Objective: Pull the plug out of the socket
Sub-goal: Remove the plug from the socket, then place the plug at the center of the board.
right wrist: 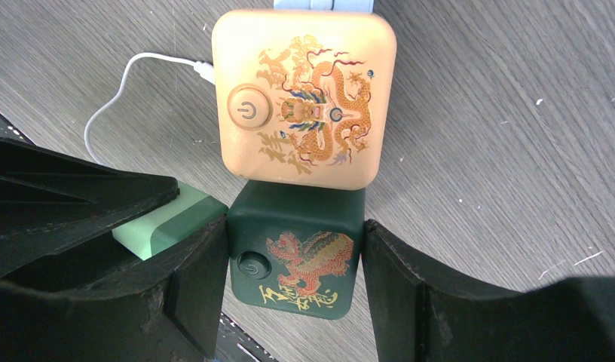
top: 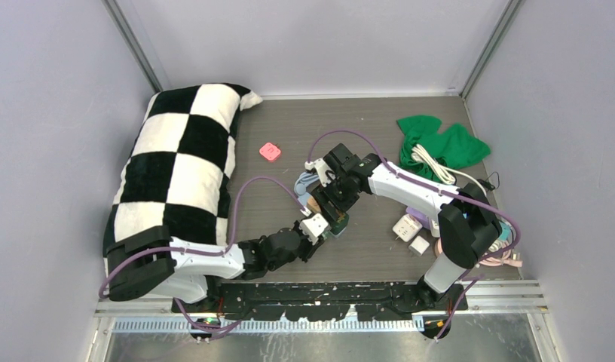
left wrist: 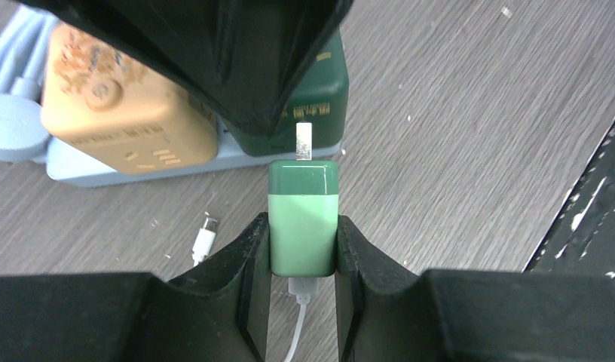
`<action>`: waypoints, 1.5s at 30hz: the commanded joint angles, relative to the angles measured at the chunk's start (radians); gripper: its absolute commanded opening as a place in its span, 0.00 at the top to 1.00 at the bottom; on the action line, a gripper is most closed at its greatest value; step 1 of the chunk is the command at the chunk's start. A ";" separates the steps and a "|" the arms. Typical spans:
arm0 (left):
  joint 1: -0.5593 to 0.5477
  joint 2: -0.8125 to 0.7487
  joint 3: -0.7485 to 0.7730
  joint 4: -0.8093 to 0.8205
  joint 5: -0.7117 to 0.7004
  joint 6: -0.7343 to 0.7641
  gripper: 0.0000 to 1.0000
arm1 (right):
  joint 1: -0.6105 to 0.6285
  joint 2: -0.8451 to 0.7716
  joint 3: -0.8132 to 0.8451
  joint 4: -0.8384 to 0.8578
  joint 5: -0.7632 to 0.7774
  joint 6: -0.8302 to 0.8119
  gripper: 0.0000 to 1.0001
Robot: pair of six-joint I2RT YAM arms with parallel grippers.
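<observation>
Left wrist view: the left gripper (left wrist: 303,230) is clenched on the pale green plug (left wrist: 303,219), one finger on each side face. A bare metal prong (left wrist: 304,142) shows at the plug's 12 o'clock end and points at the dark green socket cube (left wrist: 322,105). The prong's tip is in plain view in front of the cube, so the plug is fully free. Right wrist view: the right gripper (right wrist: 293,245) grasps the socket cube on its two side faces, bracing it. An orange cube (right wrist: 304,98) touches the socket cube at 12 o'clock. Both sit on a pale blue base (left wrist: 139,162) on the desk (left wrist: 455,136).

Hazards, as judged from this pose:
- **Lost plug.** The plug's smooth faces give the fingers little purchase, and a sharp tug could strip them off.
- **Snagged cable.** The white cable (left wrist: 295,335) leaves the plug at 6 o'clock between the fingers and could catch there.
- **Collision.** The two grippers work very close together.
</observation>
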 commanded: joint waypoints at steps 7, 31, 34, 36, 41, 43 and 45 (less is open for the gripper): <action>-0.003 0.033 -0.029 0.068 -0.013 -0.018 1.00 | -0.019 0.047 -0.027 -0.008 0.149 -0.040 0.86; 0.010 -0.630 0.041 -0.596 -0.158 -0.287 1.00 | -0.161 -0.002 0.048 -0.111 -0.086 -0.149 0.01; 0.037 -0.651 0.087 -0.649 -0.154 -0.314 1.00 | -0.200 -0.030 0.047 -0.135 -0.185 -0.181 0.00; 0.073 -0.644 0.123 -0.680 -0.117 -0.324 1.00 | -0.231 -0.046 0.047 -0.157 -0.250 -0.215 0.00; 0.221 -0.591 0.206 -0.720 0.018 -0.338 1.00 | -0.298 -0.090 0.038 -0.201 -0.398 -0.287 0.00; 0.287 -0.564 0.235 -0.720 0.088 -0.347 1.00 | -0.314 -0.112 0.028 -0.210 -0.437 -0.307 0.00; 0.356 -0.529 0.261 -0.721 0.161 -0.355 1.00 | -0.329 -0.127 0.019 -0.213 -0.467 -0.321 0.00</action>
